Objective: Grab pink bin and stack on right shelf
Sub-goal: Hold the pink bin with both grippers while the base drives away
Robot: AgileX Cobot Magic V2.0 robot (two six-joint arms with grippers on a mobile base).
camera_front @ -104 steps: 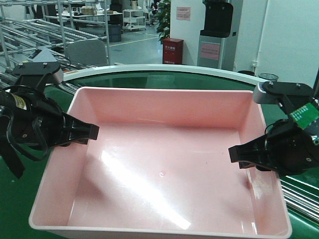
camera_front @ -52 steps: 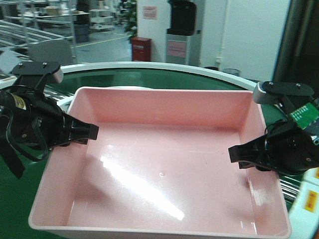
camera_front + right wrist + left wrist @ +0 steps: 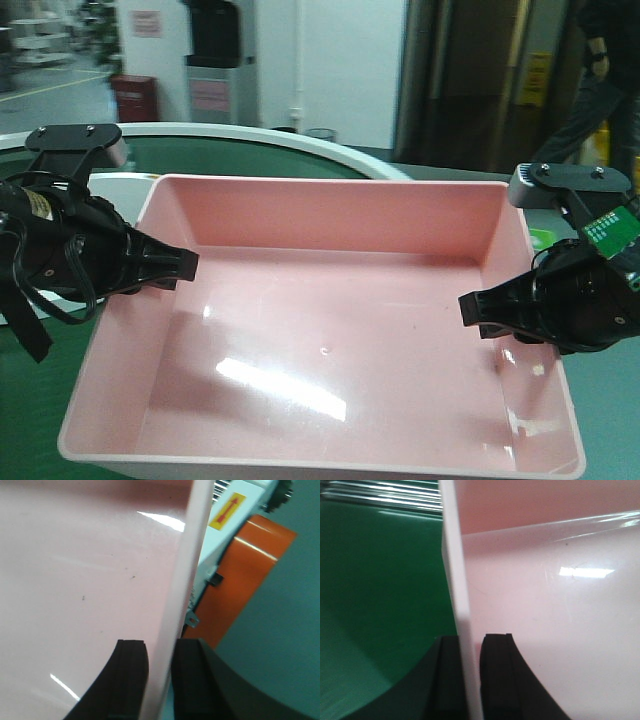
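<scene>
One pink bin (image 3: 330, 215), empty, fills the centre of the front view, long sides across the frame, held by two grippers, one on each short wall. Left gripper (image 3: 165, 270) is clamped over the left wall: in the left wrist view its two black fingers (image 3: 497, 680) straddle the white rim, one inside the tub, one outside, both tight against the plastic. Right gripper (image 3: 490, 312) grips the right wall the same way, with two fingers (image 3: 131, 680), one on either side of the wall. So four fingers in total are on the bin. The bin sits level over green surface (image 3: 380, 580); I can't tell from these angles whether its underside touches that surface or hangs clear. Behind the bin is one curved green conveyor belt (image 3: 250, 158) with a white rim (image 3: 310, 143) sweeping behind the far wall. Past that are one tall grey-and-black dispenser-type unit (image 3: 215, 60) against the white wall, one red box (image 3: 133, 97) on the floor beside it, and one person (image 3: 600, 90) in dark clothes at the upper right, partly cut off by the frame. The right wrist view shows one orange panel (image 3: 250, 580) just outside the bin's right wall, plus one yellow label with a red arrow (image 3: 227, 511) on a white housing. Metal rails (image 3: 380, 492) run along the top edge of the left wrist view.
</scene>
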